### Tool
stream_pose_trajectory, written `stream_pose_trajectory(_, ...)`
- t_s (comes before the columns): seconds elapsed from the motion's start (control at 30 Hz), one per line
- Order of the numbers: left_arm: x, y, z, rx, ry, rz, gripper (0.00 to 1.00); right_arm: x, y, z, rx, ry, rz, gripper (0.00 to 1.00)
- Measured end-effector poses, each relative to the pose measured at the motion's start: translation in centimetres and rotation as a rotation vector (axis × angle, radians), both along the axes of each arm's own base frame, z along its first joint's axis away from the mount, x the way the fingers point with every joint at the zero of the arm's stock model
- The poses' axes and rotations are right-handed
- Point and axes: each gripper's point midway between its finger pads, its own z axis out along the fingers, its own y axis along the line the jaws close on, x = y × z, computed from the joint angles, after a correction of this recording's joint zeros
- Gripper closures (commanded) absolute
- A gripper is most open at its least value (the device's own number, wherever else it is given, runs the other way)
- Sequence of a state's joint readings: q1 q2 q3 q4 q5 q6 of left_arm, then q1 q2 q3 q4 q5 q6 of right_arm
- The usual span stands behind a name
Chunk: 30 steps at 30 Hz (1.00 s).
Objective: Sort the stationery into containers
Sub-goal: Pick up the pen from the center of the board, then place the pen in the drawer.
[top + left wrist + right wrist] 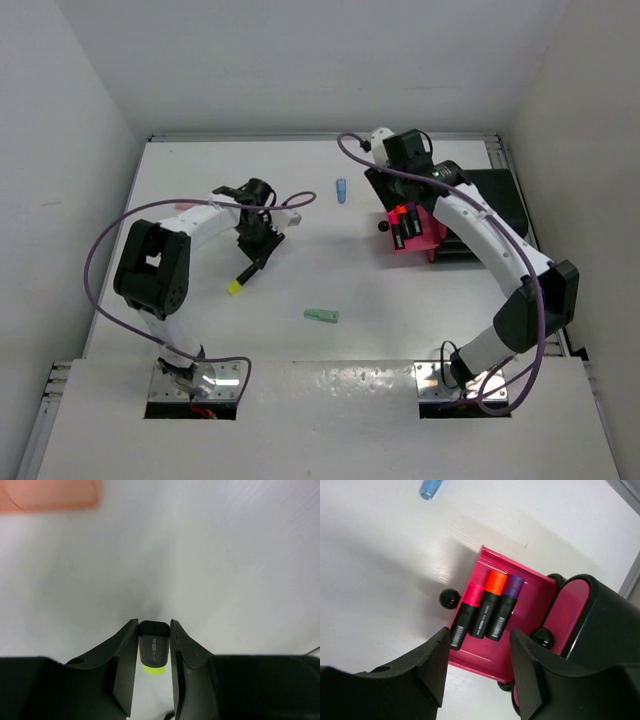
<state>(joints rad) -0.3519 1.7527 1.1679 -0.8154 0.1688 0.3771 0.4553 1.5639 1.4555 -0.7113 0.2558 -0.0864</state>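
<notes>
My left gripper (258, 243) is shut on a black highlighter with a yellow tip (240, 280), held low over the table; the left wrist view shows it pinched between the fingers (153, 647). My right gripper (388, 190) is open and empty above an open magenta drawer (520, 630). That drawer holds three black highlighters tipped pink (470, 607), orange (489, 602) and purple (506, 605). The drawer (432, 232) sticks out of a black box (495, 205). A blue piece (341, 190), a mint piece (321, 316) and a pale orange-pink piece (47, 494) lie on the table.
A second magenta drawer (571, 607) with a round black knob (540, 636) is closed in the box. The open drawer's knob (449, 598) points left. White walls enclose the table on three sides. Purple cables loop from both arms.
</notes>
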Motion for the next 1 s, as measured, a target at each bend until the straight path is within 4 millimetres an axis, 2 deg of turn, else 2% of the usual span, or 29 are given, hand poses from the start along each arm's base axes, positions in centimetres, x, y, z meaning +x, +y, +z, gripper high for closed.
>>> stream_pose_trajectory(0.13,3.3,-2.7,2.3,-0.110,-0.065,0.035,1.00,-0.2,0.9,0.6,0.033,-0.021,0.029,0.48)
stream_pose_trajectory(0.27,6.4,-5.3,4.9,-0.247,-0.123,0.086,1.00,-1.4,1.5,0.1,0.083,-0.006,0.060,0.47)
stream_pose_trajectory(0.47,8.6,-7.7,8.7,-0.460,-0.127,0.182,1.00,-3.4,4.1,-0.6,0.247,0.031,0.133,0.44)
stream_pose_trajectory(0.6,9.3,-9.1,10.6,-0.583,-0.058,0.228,1.00,-5.7,6.6,-1.0,0.280,0.000,0.345,0.45)
stream_pose_trajectory(0.67,9.3,-9.8,11.0,-0.628,-0.017,0.236,1.00,-7.1,8.1,-0.9,0.244,-0.043,0.520,0.45)
stream_pose_trajectory(0.8,7.7,-11.0,10.6,-0.668,0.094,0.247,1.00,-10.4,10.6,-1.0,0.084,-0.216,0.946,0.43)
stream_pose_trajectory(0.9,6.3,-12.0,10.4,-0.680,0.150,0.233,1.00,-13.2,11.5,-2.6,-0.055,-0.350,1.235,0.43)
stream_pose_trajectory(1.0,4.3,-13.1,9.5,-0.685,0.216,0.219,1.00,-15.1,12.3,-5.2,-0.158,-0.434,1.456,0.42)
